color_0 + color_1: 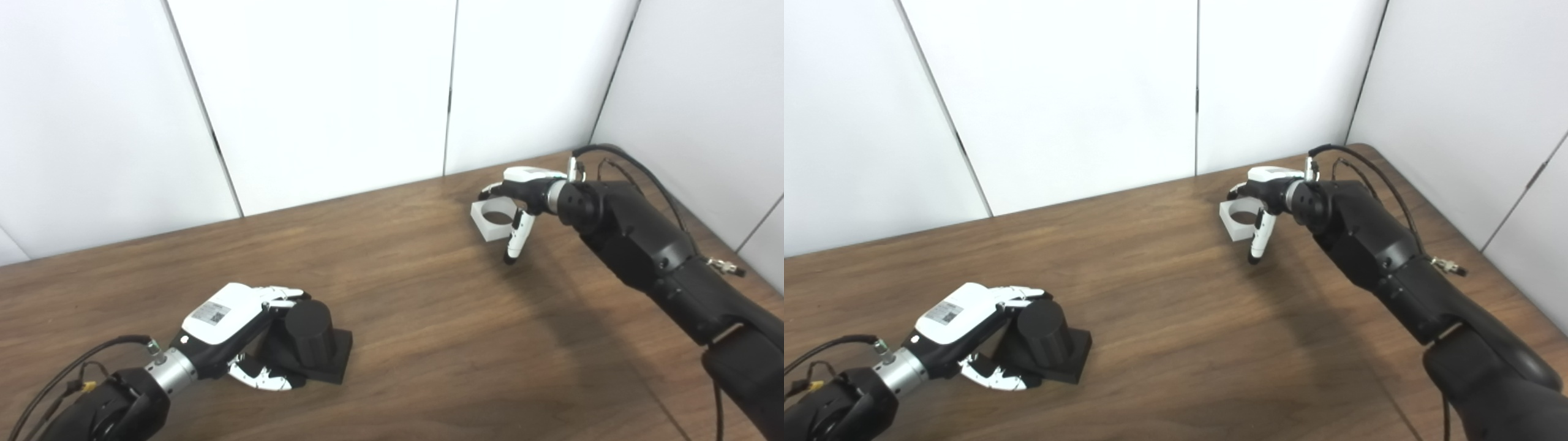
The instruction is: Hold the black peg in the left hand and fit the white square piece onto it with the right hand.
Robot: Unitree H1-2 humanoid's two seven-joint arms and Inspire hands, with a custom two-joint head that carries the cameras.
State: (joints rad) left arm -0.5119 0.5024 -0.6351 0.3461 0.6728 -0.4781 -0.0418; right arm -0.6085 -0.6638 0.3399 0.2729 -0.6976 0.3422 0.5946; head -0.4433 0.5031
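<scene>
The black peg (309,335), a thick cylinder on a square base, rests on the wooden table (429,343) at the near left. My left hand (245,334) is closed around it, with fingers (283,296) over the cylinder's top and the thumb (264,380) under its near side. The white square piece (493,219), with a round hole, lies on the table at the far right. My right hand (525,195) hovers at it with fingers spread: fingers curl over its far edge and the thumb (514,242) hangs down past its right corner. It shows no firm hold on the piece.
White wall panels (318,92) stand close behind the table and along its right side. The table's right edge (1476,245) runs beside my right forearm. Cables loop off both wrists.
</scene>
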